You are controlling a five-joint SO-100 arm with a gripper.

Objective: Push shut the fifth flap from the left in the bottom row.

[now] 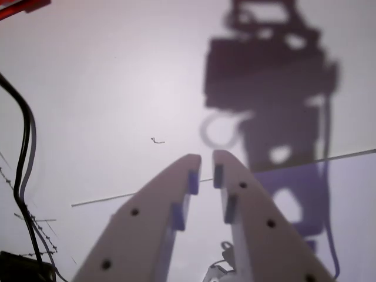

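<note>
White gripper fingers are seen nearly together with only a narrow gap, nothing held between them. A pale surface is crossed by the arm's shadow, and a black cable is seen at the wrist view's left.

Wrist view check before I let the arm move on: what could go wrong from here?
No flap shows here, only a pale surface, so a push now would likely miss its target. A black cable runs down the wrist view's left and could snag the arm. The gripper has its fingers almost together, holding nothing.
</note>
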